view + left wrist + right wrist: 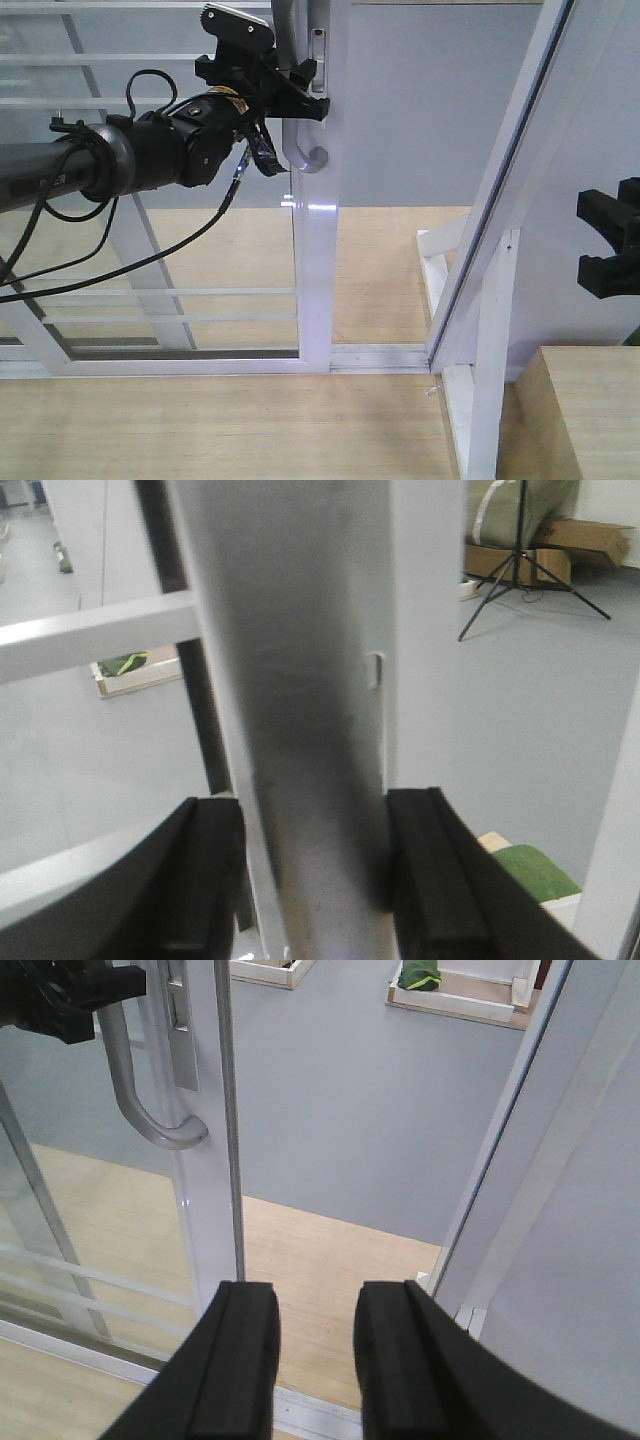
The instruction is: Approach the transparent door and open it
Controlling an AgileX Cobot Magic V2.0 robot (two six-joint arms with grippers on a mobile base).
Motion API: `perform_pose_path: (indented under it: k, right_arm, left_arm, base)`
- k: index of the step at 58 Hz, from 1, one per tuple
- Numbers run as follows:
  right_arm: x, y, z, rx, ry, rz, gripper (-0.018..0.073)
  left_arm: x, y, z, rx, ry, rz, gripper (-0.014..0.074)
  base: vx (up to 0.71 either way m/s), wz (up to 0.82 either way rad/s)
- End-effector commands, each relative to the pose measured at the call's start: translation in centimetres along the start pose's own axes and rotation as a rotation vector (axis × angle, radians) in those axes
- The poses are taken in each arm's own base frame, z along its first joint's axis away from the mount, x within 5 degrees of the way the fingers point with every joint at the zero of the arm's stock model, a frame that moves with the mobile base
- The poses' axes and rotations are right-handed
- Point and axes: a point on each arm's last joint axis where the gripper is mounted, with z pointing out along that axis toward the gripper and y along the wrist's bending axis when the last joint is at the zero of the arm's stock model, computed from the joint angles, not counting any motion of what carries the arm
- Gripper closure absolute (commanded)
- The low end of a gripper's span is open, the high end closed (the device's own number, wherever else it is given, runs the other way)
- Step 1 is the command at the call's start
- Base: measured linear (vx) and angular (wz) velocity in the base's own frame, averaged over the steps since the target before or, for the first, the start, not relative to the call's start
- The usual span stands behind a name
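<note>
1. Exterior front-facing view: the transparent door [318, 250] filled the left half of the frame. Its white edge stile ran from the top down to the floor track [380, 356].
2. The left claw [295, 80], at upper left of centre, was clamped on the curved grey handle [310, 162]. In the left wrist view the curved grey handle [300, 730] filled the space between both black fingers [205, 880].
3. Right of the door's edge lay an open gap, with wooden floor [385, 270] near and grey floor [420, 120] beyond. A slanted white-framed panel [500, 200] bounded the gap on the right.
4. The right claw [315, 1360], at the lower centre of its wrist view, had its fingers apart with nothing between them, and it faced that gap.
5. A wooden block [590, 410] sat at lower right, just beside the panel's foot.
</note>
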Motion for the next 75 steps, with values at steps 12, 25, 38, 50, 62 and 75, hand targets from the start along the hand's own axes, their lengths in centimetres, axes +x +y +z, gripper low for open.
perform_pose_path:
  k: [12,25,38,50,62,75]
  right_arm:
    - [-1.4,-0.6,-0.5,0.062,-0.085,-0.101,0.0274]
    - [-1.4,-0.6,-0.5,0.063,-0.086,-0.101,0.0274]
    - [-1.4,-0.6,-0.5,0.063,-0.086,-0.098,0.0274]
    - [-1.5,-0.6,-0.5,0.064,-0.090,-0.098,0.0274]
    - [-1.5,-0.6,-0.5,0.064,-0.090,-0.098,0.0274]
    - [-1.5,-0.6,-0.5,0.065,-0.093,-0.098,0.0274]
  left_arm:
    - [-4.6,4.1,-1.3,-0.175,-0.147,-0.161,0.0181]
    - [-5.6,5.0,-2.3,-0.167,-0.067,-0.169,0.0181]
    - [-7.0,6.8,-3.3,-0.203,-0.088,-0.128,0.0181]
    - [-8.0,8.1,-4.2,-0.222,-0.080,-0.135,0.0181]
    - [-8.8,9.6,-5.3,-0.243,-0.052,-0.137,0.0181]
    - [-8.8,10.7,-6.1,-0.245,0.034,-0.153,0.0181]
  base:
    - [0.00,0.00]
    - [0.00,0.00]
    - [0.00,0.00]
    - [0.00,0.00]
    - [0.00,0.00]
    - [0.00,0.00]
